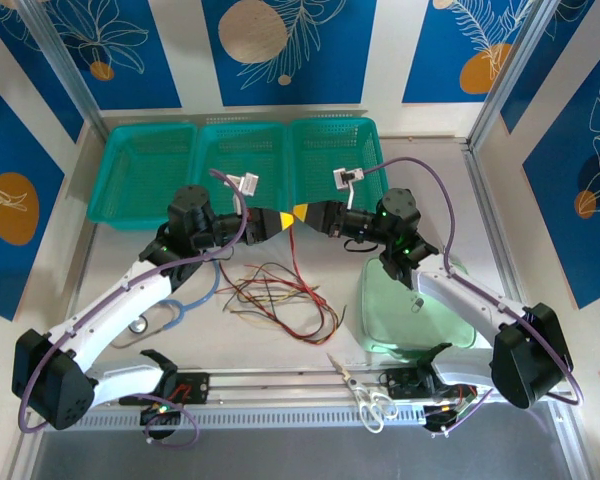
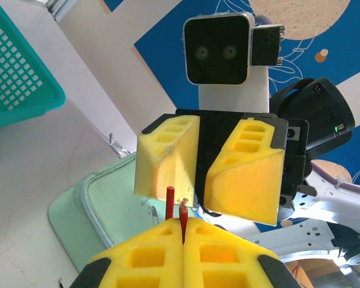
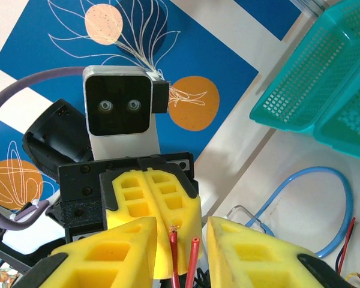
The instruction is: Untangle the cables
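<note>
Item: cables (image 1: 280,295), seemingly light and limp, best pinched near ends, as the closed left gripper (image 1: 278,221) held red ones; right gripper (image 1: 301,212) stood narrowly parted.

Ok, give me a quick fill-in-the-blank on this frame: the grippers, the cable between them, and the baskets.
The left gripper is shut on a ___ cable.
The right gripper faces it with its jaws ___, the wire ends between them.
Behind the arms stand ___ teal baskets.
Missing words: red; open; three.
</note>
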`<state>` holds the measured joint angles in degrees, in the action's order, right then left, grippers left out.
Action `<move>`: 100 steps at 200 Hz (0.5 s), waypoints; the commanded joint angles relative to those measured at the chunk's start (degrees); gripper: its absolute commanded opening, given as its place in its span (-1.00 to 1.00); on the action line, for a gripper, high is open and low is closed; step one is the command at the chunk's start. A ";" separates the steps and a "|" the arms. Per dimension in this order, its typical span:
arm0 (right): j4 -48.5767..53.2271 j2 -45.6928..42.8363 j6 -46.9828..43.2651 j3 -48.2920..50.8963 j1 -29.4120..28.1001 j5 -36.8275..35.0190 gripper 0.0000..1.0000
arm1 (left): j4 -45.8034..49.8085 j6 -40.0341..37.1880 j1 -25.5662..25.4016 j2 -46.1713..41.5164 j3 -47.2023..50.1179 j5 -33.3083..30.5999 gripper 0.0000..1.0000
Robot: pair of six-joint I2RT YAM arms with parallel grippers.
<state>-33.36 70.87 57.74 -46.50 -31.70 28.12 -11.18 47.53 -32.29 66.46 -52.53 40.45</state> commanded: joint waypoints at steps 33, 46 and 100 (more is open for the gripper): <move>-0.12 1.02 -0.44 0.01 -1.25 -0.06 -0.54 | -1.30 -0.51 -0.63 -0.56 0.24 1.13 -1.00; -0.46 1.21 -0.43 0.05 -1.26 -0.10 -0.66 | -1.21 -0.51 -0.64 -0.59 0.25 1.13 -1.00; -0.63 -0.98 0.06 1.27 -0.78 -2.56 -1.00 | 0.12 -1.25 -0.58 -0.96 -0.27 0.30 -1.00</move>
<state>-33.89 71.46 57.74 -46.41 -32.40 27.40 -11.03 47.51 -32.27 66.46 -52.21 40.23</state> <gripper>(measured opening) 0.053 0.061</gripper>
